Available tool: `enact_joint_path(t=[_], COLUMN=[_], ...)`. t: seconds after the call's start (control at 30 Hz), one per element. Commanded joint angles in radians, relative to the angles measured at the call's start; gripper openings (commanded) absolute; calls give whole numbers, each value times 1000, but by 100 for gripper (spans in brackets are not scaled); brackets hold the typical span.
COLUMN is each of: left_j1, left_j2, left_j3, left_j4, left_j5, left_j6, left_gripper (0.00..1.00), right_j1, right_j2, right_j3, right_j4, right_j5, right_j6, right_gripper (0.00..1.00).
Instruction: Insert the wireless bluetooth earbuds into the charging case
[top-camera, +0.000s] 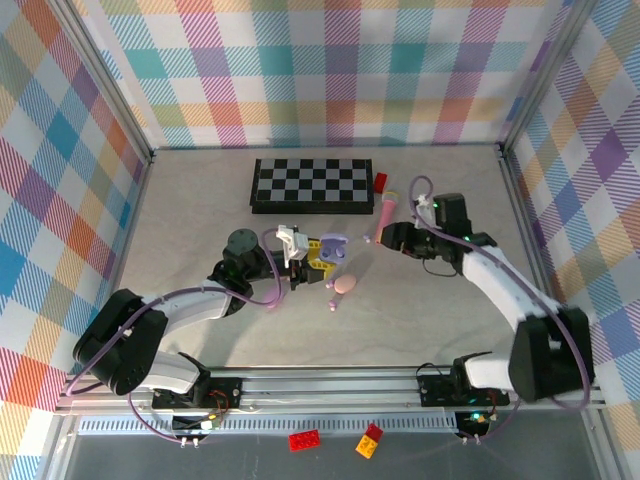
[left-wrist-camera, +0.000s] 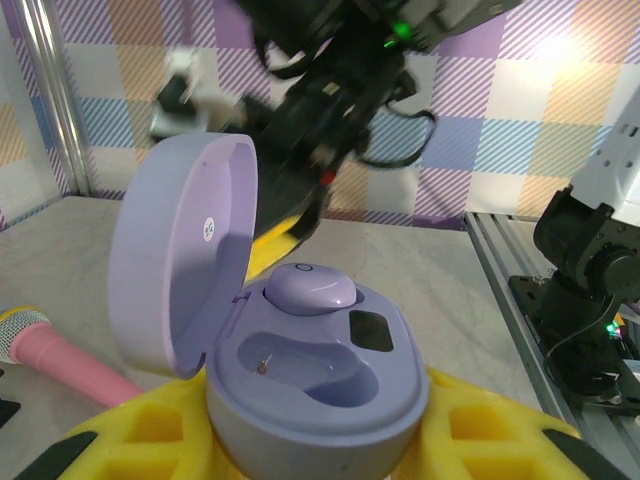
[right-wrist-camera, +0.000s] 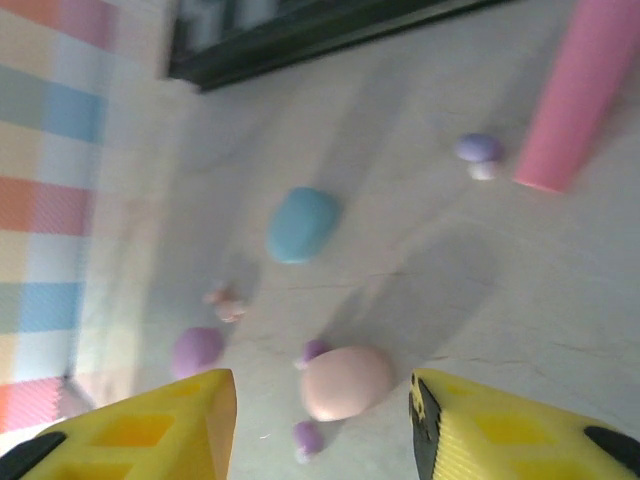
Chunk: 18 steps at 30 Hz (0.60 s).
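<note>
Gripping a glossy lilac pebble-shaped plastic charging case (left-wrist-camera: 320, 395) snug in the left claw (left-wrist-camera: 310, 450), lid flipped up, smooth rounded lilac earbud (left-wrist-camera: 308, 288) seated inside. Right claw (right-wrist-camera: 320, 425) partly open, tiny loose lilac buds (right-wrist-camera: 305, 437) between its fingers on the pale matte worktop (right-wrist-camera: 500, 300).

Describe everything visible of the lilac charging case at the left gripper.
The lilac charging case is a smooth, rounded plastic pebble, open: its round lid stands hinged up on the left, a small white mark inside. The base has two moulded wells; the far one holds a lilac earbud, the near one is empty, with a small metal contact showing. A dark rectangular window sits beside them. The left gripper clamps its base between yellow fingers.
</note>
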Motion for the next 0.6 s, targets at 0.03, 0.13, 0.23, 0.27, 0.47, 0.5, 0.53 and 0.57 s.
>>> enact_joint_path(t=[0.03,0.13,0.23,0.27,0.47,0.5,0.53,0.57], left_j1=[7,7,7,7,7,7,7,7], left_j2=[-29,-31,-43,-48,-68,-70,-71,-73], left_j3=[-15,-15,-20,-21,-30,-31,-30,-31], left_j4=[35,40,35,29,0,-1,-1,-1], left_j5=[4,5,4,4,2,2,1,2], left_j6=[-4,-9,-9,-7,5,5,7,7], left_gripper=[29,29,29,29,29,29,29,29], right_j1=[99,152,175,177,183,184,184,186], right_j2=[169,302,415,452,636,659,676,695], right_j3=[155,248,338,367,546,572,593,612], right_j4=[-62,-61,-68,-72,-173,-189,-199,-210], right_j5=[248,319,373,388,444,447,449,450], right_j6=[-76,-76,-93,-100,-165,-179,-185,-195], right_gripper=[50,50,51,51,53,54,54,54])
